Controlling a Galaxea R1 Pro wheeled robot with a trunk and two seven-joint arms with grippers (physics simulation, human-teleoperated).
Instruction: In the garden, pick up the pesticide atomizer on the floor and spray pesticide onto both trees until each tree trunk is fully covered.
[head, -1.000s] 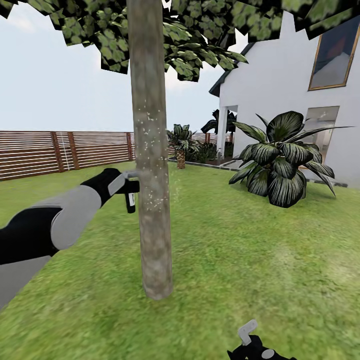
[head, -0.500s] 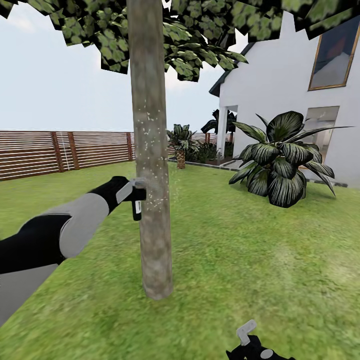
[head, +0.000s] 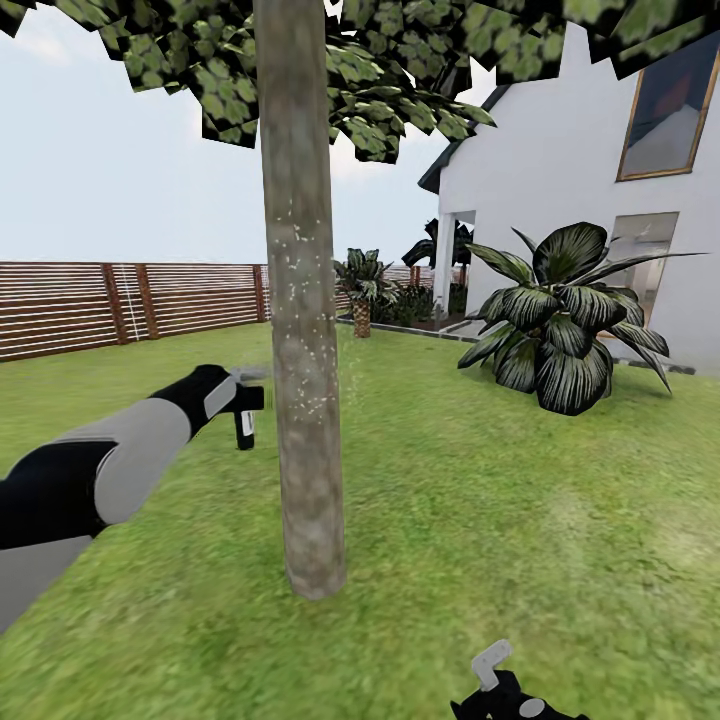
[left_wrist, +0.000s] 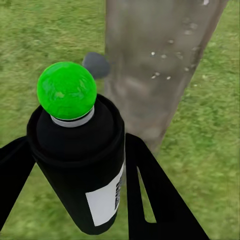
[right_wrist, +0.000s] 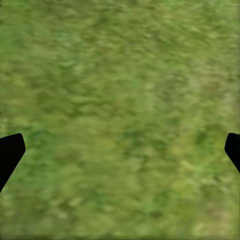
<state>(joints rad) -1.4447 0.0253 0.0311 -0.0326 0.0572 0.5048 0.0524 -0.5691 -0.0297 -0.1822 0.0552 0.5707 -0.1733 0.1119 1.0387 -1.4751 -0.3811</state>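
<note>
Pesticide atomizer (head: 243, 427) now farther from tree trunk (head: 303, 400)

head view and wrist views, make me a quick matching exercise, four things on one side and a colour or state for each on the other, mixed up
Things:
1. tree trunk
2. pesticide atomizer
3. right gripper
4. fence

Colour or state:
a. brown horizontal slats
b. open over grass
c. grey-brown, flecked with pale specks
d. black body, green cap, held in the left gripper

Pairs: 1-c, 2-d, 3-b, 4-a
</note>
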